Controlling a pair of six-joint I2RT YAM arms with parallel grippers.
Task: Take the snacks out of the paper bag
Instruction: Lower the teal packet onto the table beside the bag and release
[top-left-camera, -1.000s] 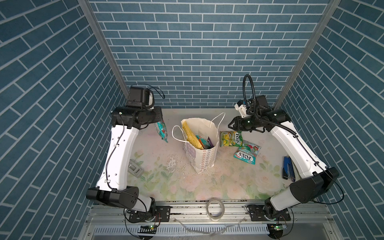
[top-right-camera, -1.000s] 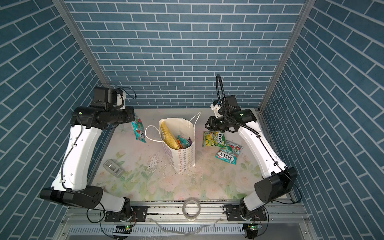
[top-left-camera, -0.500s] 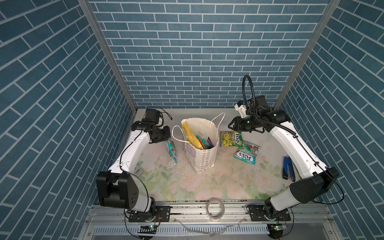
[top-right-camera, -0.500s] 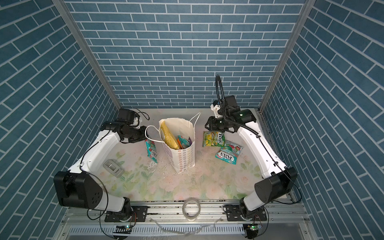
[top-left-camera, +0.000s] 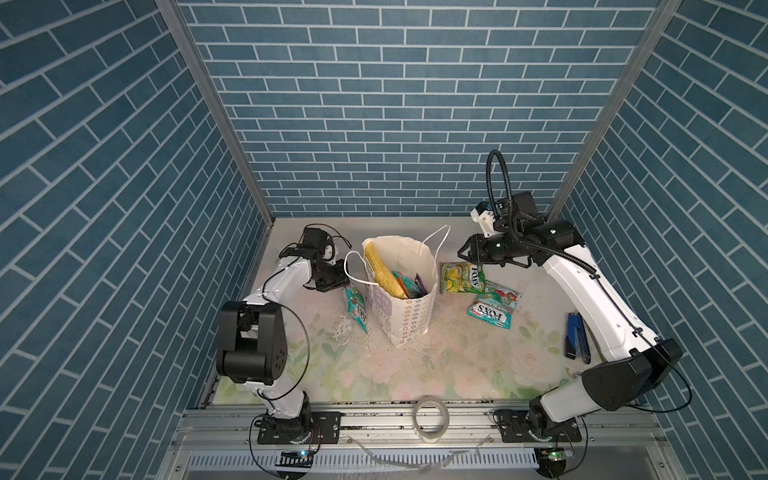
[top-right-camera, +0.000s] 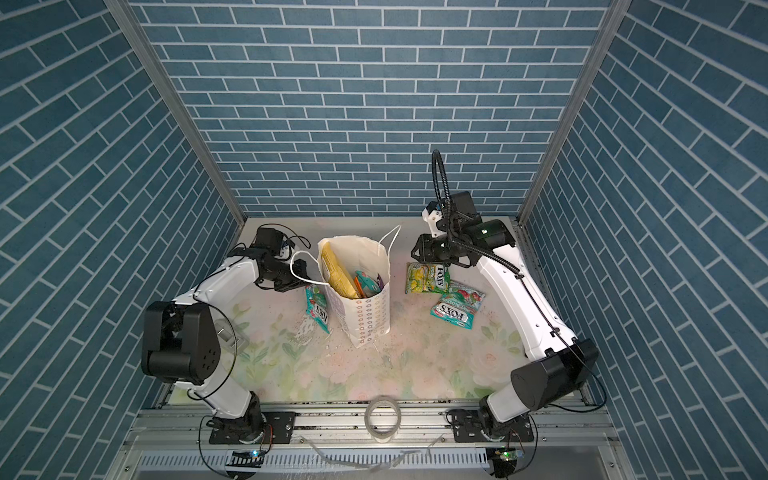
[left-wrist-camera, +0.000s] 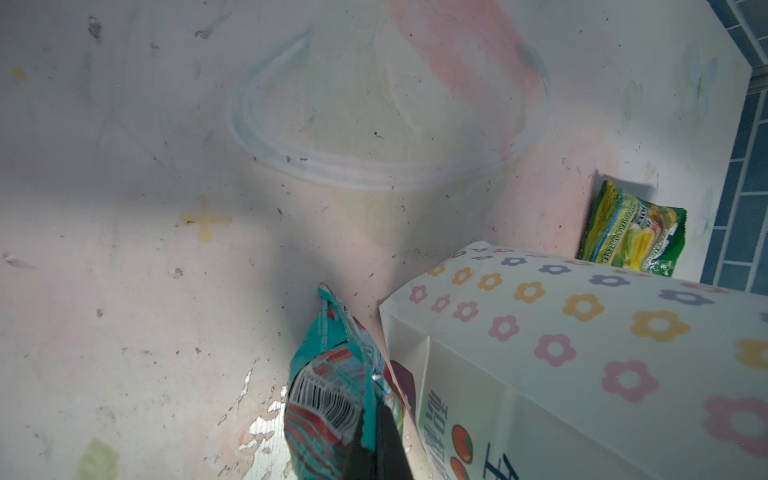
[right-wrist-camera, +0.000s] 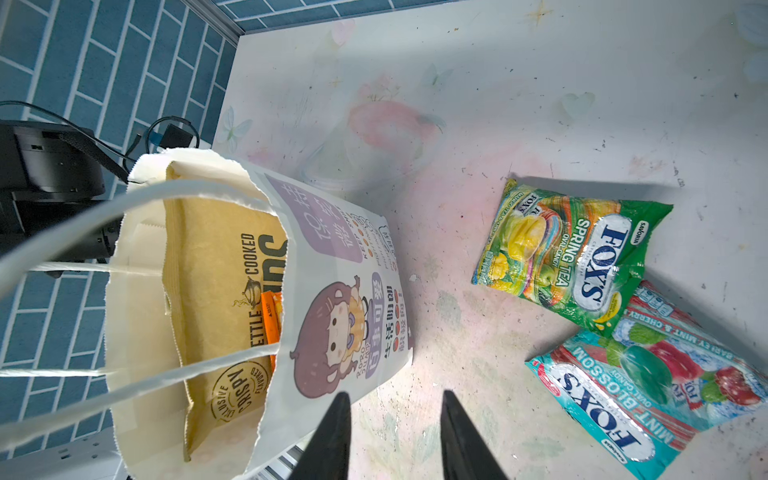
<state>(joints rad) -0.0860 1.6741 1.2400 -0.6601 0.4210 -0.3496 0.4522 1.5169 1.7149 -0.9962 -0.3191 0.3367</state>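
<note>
The white paper bag (top-left-camera: 409, 316) (top-right-camera: 370, 316) (left-wrist-camera: 582, 332) (right-wrist-camera: 332, 249) stands upright mid-table. Inside it I see the yellow chips bag (top-left-camera: 380, 270) (right-wrist-camera: 220, 299), an orange packet (right-wrist-camera: 272, 320), a teal packet (top-left-camera: 409, 282) and a purple one (top-left-camera: 419, 281). My left gripper (top-left-camera: 337, 280) (top-right-camera: 297, 282) (left-wrist-camera: 374, 415) is shut on the top of a teal FOX'S packet (top-left-camera: 355, 307) (top-right-camera: 318, 309) (left-wrist-camera: 328, 386), which hangs close beside the bag's left side. My right gripper (top-left-camera: 463, 253) (top-right-camera: 415, 251) (right-wrist-camera: 392, 395) is open and empty, right of the bag. A yellow-green packet (top-left-camera: 462, 277) (right-wrist-camera: 569, 262) and a teal packet (top-left-camera: 492, 305) (right-wrist-camera: 648, 386) lie on the table below it.
A dark blue stapler-like object (top-left-camera: 575, 340) lies near the right edge by my right arm. A clear tape roll (top-left-camera: 431, 415) (top-right-camera: 382, 415) sits on the front rail. A grey object (top-right-camera: 226, 336) lies behind my left arm. Brick walls close in on three sides.
My left arm has swung down and toward the bag, carrying the teal packet from high up to low beside the bag's left side. The right arm has not moved.
</note>
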